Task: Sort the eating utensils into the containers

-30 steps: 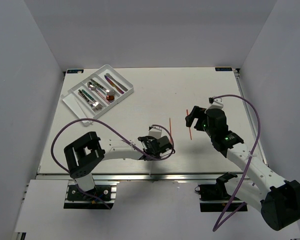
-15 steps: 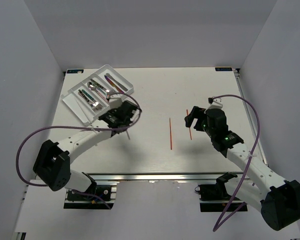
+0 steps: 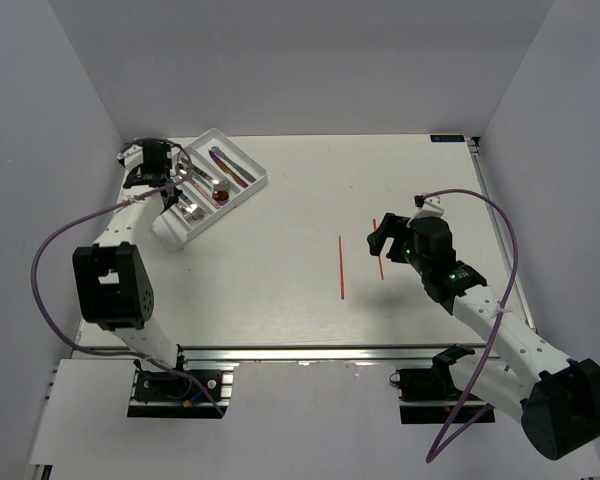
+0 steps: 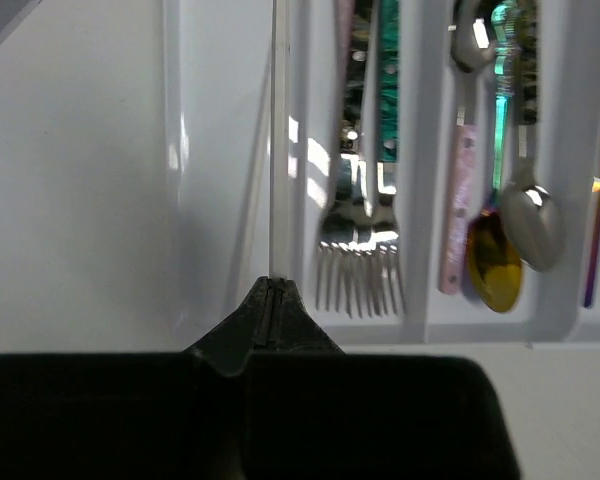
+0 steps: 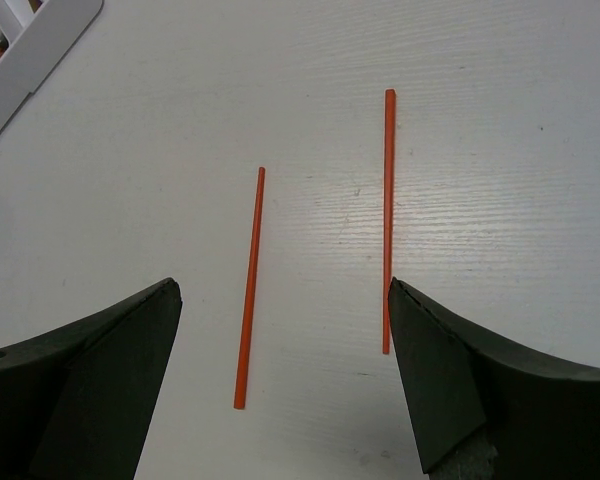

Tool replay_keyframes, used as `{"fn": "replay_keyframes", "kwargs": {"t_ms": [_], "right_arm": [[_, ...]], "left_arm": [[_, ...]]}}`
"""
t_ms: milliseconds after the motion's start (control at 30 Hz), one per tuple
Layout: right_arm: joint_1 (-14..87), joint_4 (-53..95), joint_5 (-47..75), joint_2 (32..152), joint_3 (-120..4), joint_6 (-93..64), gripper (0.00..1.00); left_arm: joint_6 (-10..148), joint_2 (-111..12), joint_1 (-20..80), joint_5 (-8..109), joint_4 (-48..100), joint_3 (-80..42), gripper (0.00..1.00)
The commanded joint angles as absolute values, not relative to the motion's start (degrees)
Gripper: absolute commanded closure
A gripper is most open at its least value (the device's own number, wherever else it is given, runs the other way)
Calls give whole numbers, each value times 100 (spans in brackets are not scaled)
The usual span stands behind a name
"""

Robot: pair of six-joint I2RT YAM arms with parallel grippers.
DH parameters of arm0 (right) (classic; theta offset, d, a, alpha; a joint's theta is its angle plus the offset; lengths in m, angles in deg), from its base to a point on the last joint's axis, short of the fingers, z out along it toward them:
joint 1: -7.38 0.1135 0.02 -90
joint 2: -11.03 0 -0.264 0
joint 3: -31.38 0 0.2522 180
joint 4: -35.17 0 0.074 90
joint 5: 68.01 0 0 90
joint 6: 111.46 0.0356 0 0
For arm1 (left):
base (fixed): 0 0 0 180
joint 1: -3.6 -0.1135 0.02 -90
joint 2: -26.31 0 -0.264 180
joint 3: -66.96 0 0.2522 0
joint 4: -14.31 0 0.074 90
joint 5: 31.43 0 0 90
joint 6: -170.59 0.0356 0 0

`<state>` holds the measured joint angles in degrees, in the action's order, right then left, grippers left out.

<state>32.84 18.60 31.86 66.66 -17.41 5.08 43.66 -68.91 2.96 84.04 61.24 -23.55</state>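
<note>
The white cutlery tray [image 3: 248, 165] stands at the far left, holding forks [image 4: 365, 235], a gold-bowled spoon [image 4: 493, 262], a silver spoon [image 4: 532, 225] and iridescent pieces. My left gripper [image 3: 156, 166] hovers over the tray's left end. In the left wrist view it [image 4: 270, 283] is shut on a thin pale stick [image 4: 277, 150] that lies along the leftmost compartment. Two thin red sticks [image 3: 341, 268] [image 3: 378, 256] lie on the table. My right gripper [image 3: 384, 236] is open and empty just above them. In the right wrist view one stick [image 5: 249, 290] lies between its fingers and the other [image 5: 388, 220] by the right finger.
White walls close in the table on the left, back and right. The tray's corner [image 5: 40, 45] shows at the upper left of the right wrist view. The left arm's cable [image 3: 50, 250] loops along the table's left edge.
My left arm has swung from the table's middle, past the tray's near side, to over the tray's far left end. The right arm has hardly moved. Both red sticks lie still.
</note>
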Motion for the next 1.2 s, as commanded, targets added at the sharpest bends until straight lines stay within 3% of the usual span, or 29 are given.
{"fn": "replay_keyframes", "kwargs": {"t_ms": [0,367,500,567,833,1033,1167], "right_arm": [[3252,2079,3078,6649,-1772,447,12],[3252,2246,2955,6728,-1772,446,12],[3243,2264,2955,6754,-1763,438,12],[3243,2272,2946,6789,-1771,438,12],[3252,2290,2911,6824,-1772,447,12],[3252,2299,2902,6851,-1772,438,12],[3252,2299,2911,6842,-1772,438,12]], "left_arm": [[4649,-7290,-166,7773,6297,-2642,100],[4710,-8495,-572,7579,6174,-3196,98],[4772,-8654,-580,7509,6121,-3126,89],[4781,-8671,-589,7526,6060,-2969,79],[4693,-8768,-598,7571,5980,-2845,67],[4737,-9049,-659,7571,5998,-3029,65],[4746,-9190,-730,7562,6024,-3179,71]]}}
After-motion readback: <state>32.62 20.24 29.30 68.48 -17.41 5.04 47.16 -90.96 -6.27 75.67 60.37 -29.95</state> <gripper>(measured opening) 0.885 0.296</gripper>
